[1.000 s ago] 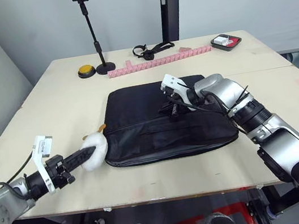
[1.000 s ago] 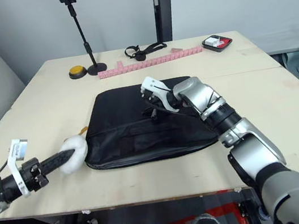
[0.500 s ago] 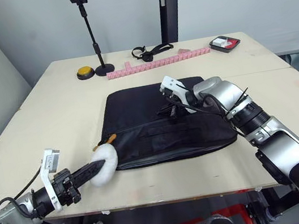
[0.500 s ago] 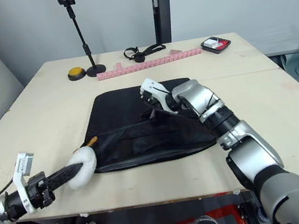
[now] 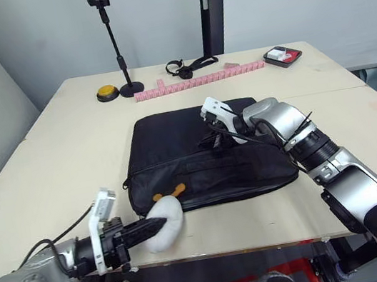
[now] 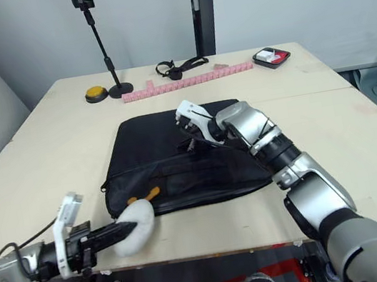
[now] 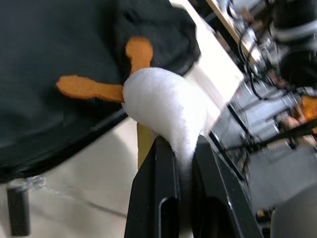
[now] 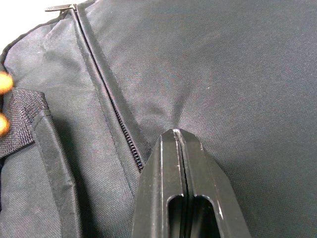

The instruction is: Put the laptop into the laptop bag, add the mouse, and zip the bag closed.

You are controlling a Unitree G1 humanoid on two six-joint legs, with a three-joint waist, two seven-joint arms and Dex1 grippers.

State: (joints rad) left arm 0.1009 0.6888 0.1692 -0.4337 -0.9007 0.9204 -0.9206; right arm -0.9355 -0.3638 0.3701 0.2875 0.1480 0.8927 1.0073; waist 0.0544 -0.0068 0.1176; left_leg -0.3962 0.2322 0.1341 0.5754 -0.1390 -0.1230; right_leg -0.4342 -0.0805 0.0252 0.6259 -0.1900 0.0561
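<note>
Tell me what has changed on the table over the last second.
The left hand, shut on the white soft toy throughout, has swung from the bag's left end around to its front edge, carrying the toy along. The laptop bag has stayed in place. The right hand stays shut, pressing on the bag's top. The things at the table's far edge have not moved.

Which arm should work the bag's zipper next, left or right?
Probably right. The right gripper, fingers shut, already rests on the laptop bag beside its zipper line. The left gripper is clamped on a white plush toy at the table's near edge, so it is occupied.
</note>
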